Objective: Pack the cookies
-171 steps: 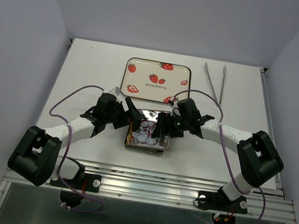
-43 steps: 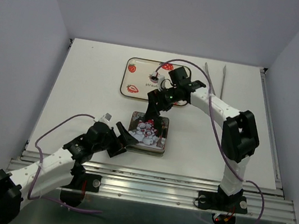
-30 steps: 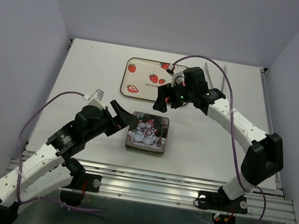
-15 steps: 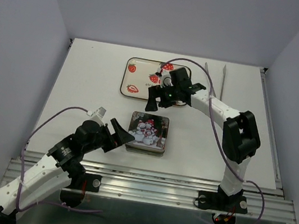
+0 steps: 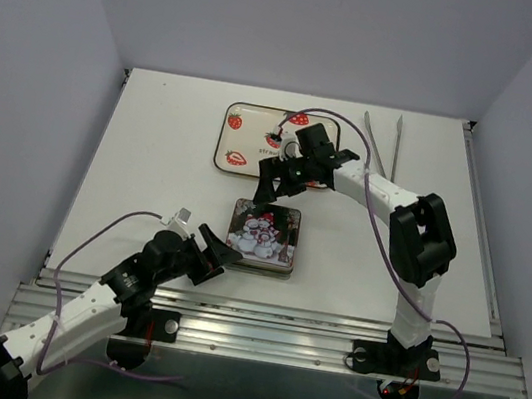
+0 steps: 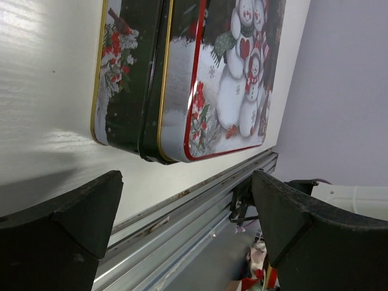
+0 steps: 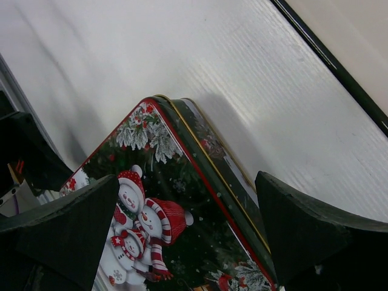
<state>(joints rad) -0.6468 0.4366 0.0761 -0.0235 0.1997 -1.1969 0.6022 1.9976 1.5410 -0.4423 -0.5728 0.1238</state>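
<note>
**Out of sight, off the edge**

The snowman tin (image 5: 262, 236) is lidded, so its inside is hidden. The left wrist view cuts the tin off at the top edge, and the right wrist view cuts it off at the bottom. The right arm (image 5: 369, 186) covers part of the strawberry tray (image 5: 246, 136) and its lettering.

Square tin (image 5: 262, 237) sat shut on the white worktop (image 5: 151, 161), snowmen on its lid, red border, gold edges. Just behind the tin lay the white tray (image 5: 251, 140), printed with strawberries and dark-rimmed, the two apart. Further back and to the tin's right, metal tongs (image 5: 396, 144) lay flat. In front of the tin ran the aluminium rail (image 5: 275, 333).
</note>
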